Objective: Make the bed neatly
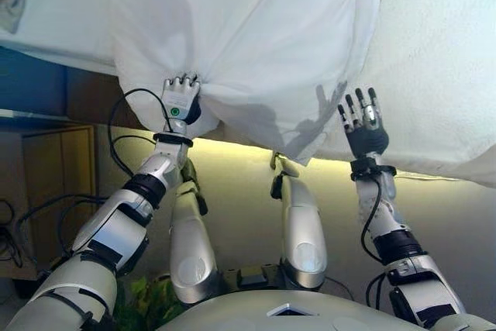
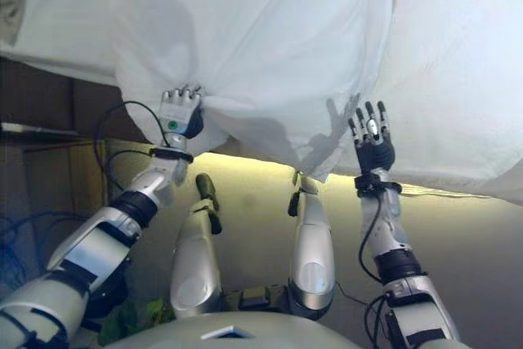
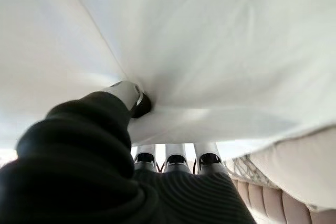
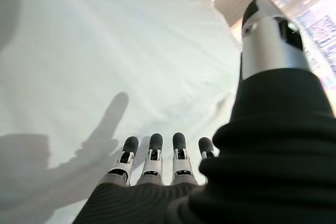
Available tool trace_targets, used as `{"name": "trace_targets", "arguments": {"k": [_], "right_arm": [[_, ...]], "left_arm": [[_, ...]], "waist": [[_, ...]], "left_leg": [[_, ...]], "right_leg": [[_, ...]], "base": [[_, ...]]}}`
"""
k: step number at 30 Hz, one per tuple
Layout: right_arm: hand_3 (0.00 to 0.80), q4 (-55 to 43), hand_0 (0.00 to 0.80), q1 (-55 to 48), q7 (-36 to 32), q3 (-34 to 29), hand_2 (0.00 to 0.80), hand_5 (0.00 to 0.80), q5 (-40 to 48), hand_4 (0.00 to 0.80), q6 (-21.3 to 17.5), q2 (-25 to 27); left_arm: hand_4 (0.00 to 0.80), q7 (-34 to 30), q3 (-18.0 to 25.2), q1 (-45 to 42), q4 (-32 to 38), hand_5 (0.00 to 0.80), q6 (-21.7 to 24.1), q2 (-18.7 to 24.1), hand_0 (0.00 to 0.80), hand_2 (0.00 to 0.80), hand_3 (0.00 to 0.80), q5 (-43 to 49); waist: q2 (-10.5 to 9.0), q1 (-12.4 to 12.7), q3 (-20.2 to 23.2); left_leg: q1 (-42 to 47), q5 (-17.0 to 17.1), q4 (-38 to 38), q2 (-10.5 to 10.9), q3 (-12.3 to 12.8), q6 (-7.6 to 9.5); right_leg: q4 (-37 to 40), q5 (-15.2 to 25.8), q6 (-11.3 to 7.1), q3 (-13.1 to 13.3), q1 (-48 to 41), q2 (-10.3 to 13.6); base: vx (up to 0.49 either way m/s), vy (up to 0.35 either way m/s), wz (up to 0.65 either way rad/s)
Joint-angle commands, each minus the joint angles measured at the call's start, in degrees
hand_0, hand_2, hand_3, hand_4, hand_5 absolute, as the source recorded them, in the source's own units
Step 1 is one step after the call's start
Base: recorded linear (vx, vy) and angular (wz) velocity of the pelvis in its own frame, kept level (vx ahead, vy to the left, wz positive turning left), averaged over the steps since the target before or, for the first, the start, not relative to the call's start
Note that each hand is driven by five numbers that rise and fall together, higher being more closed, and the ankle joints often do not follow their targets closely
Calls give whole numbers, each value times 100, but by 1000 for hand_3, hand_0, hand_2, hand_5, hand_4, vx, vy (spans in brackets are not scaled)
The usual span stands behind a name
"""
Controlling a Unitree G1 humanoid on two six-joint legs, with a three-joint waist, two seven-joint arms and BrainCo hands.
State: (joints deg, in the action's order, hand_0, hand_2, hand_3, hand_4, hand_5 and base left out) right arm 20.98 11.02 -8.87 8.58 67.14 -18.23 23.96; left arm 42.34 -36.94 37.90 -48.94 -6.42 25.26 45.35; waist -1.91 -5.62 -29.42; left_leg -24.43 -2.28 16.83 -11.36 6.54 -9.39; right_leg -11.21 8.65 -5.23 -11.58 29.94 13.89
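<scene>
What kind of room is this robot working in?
Probably a bedroom. A white sheet lies bunched over a bed whose padded beige frame shows at the edge, and a wooden cabinet stands beside it.

A wooden cabinet (image 1: pixel 58 184) stands at the left — warm light glows along the beige floor (image 1: pixel 240 184).

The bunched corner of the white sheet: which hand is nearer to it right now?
Left. The left hand is clenched on the bunched corner of the white sheet. The right hand is off to the side, fingers straight, open in the air, clear of the cloth.
</scene>
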Motion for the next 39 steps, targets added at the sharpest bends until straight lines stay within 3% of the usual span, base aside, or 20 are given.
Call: {"name": "trace_targets", "arguments": {"k": [1, 2, 14, 22, 23, 26, 31, 35, 39], "right_arm": [[0, -139, 0, -266, -208, -519, 0, 0, 165, 0, -23, 360], [0, -110, 0, -256, -234, -530, 0, 0, 171, 0, -22, 378], [0, 156, 0, -68, -343, -631, 0, 0, 124, 0, 104, 708], [0, 184, 0, -145, -420, -489, 0, 0, 210, 0, -9, 533], [0, 188, 0, -146, -420, -463, 0, 0, 216, 0, -39, 505], [0, 214, 0, -149, -429, -404, 0, 0, 250, 0, -133, 382], [0, 148, 0, -233, -403, -374, 0, 0, 291, 0, -168, 211], [0, 32, 0, -446, -363, -403, 0, 0, 296, 0, -203, 31], [0, -54, 0, -679, -243, -467, 0, 0, 113, 0, -189, -182]], "left_arm": [[800, 56, 418, -613, -428, 800, 30, 450, 800, 800, 800, -255], [800, 61, 421, -605, -464, 800, 47, 489, 800, 800, 800, -268], [800, 22, 387, -584, -966, 800, 385, 942, 800, 800, 800, -231], [800, 137, 385, -705, -999, 800, 575, 939, 800, 800, 800, -379], [0, 191, 393, -708, -1013, 0, 593, 914, 0, 0, 0, -411], [0, 237, 421, -751, -999, 0, 620, 802, 0, 0, 0, -416], [0, 276, 575, -917, -884, 0, 1081, 677, 0, 0, 0, -921], [0, 214, 811, -1314, -562, 0, 1646, 432, 0, 0, 0, -1578], [0, -430, 1145, -1864, -124, 0, 2457, 155, 0, 0, 0, -2645]], "waist": [[210, 31, 283], [214, 30, 288], [376, 18, 438], [258, 114, 463], [239, 125, 467], [152, 169, 484], [62, 230, 554], [55, 325, 695], [114, 462, 874]], "left_leg": [[-467, 732, -170, -248, -111, 5], [-494, 872, -217, -227, -84, 51], [-152, 925, -573, -174, 44, 32], [-141, 872, -506, -203, -39, 36], [-136, 864, -498, -210, -49, 37], [-155, 830, -454, -233, -114, 41], [-36, 791, -463, -264, -136, 47], [125, 742, -479, -236, -181, 58], [402, 662, -522, -193, -249, 79]], "right_leg": [[-647, -602, -892, 9, -181, 700], [-582, -465, -845, -26, -164, 721], [-386, -474, -846, -68, -405, 790], [-380, -495, -838, -153, -529, 741], [-374, -497, -838, -162, -547, 735], [-368, -502, -833, -172, -581, 703], [-261, -491, -824, -230, -789, 639], [-126, -471, -807, -300, -1053, 621], [7, -491, -778, -363, -1425, 635]], "base": [[-49, 79, 0], [-62, 70, 2], [-3, 78, 0], [2, -34, 5], [9, -72, 1], [8, -96, 2], [28, -78, 6], [63, -72, 3], [98, -38, 7]]}}
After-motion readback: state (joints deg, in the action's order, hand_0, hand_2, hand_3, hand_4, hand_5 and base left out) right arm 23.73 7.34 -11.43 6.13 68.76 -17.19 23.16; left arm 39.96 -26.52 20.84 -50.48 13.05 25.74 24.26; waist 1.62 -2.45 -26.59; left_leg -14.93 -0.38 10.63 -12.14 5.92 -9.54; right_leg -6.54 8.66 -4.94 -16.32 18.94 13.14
